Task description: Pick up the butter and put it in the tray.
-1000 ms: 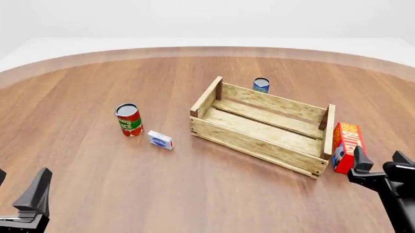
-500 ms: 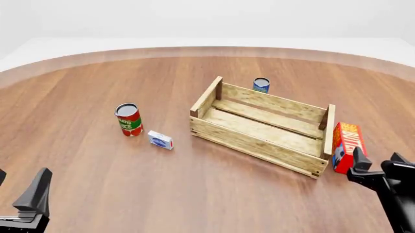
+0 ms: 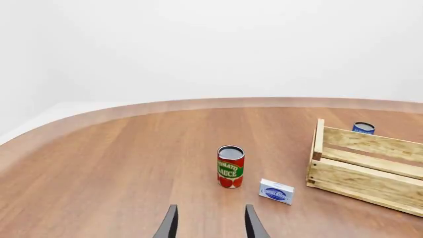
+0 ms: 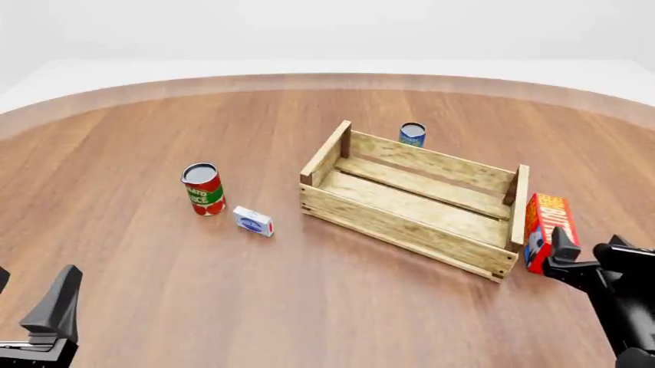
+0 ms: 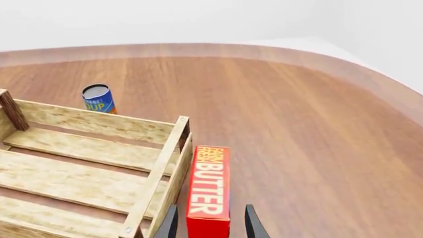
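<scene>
The butter (image 5: pixel 208 191) stands just outside the tray's (image 4: pixel 409 222) right end board, ahead of the wide-open fingers of the right hand (image 5: pixel 208 224), ungripped.

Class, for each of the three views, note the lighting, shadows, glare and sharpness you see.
Front view: flat, even light, only faint shadows under the tray and tomato can; no glare. Left wrist view: sharp throughout, blank white backdrop. Right wrist view: butter lettering crisp, no blur or visible distortion.
</scene>
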You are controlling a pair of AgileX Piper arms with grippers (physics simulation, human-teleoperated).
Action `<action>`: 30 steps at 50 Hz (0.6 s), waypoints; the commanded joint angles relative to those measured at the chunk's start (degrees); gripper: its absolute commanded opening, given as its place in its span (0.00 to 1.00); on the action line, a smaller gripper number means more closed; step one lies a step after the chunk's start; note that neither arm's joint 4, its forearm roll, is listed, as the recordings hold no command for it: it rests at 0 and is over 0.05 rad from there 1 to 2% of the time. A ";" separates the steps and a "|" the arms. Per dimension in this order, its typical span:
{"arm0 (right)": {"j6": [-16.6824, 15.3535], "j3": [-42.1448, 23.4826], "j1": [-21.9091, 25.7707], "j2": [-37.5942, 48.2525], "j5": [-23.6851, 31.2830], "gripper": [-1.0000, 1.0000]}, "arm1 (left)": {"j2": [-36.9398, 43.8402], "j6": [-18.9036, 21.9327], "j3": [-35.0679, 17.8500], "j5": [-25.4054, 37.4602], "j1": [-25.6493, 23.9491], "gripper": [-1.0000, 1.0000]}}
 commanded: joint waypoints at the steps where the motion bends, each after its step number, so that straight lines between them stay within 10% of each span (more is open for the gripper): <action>1: -0.17 -1.70 0.03 2.43 -0.02 1.00 | 0.00 0.00 0.00 0.00 0.00 1.00; 30: 0.85 -5.59 -0.23 9.82 -0.01 1.00 | 0.00 0.00 0.00 0.00 0.00 1.00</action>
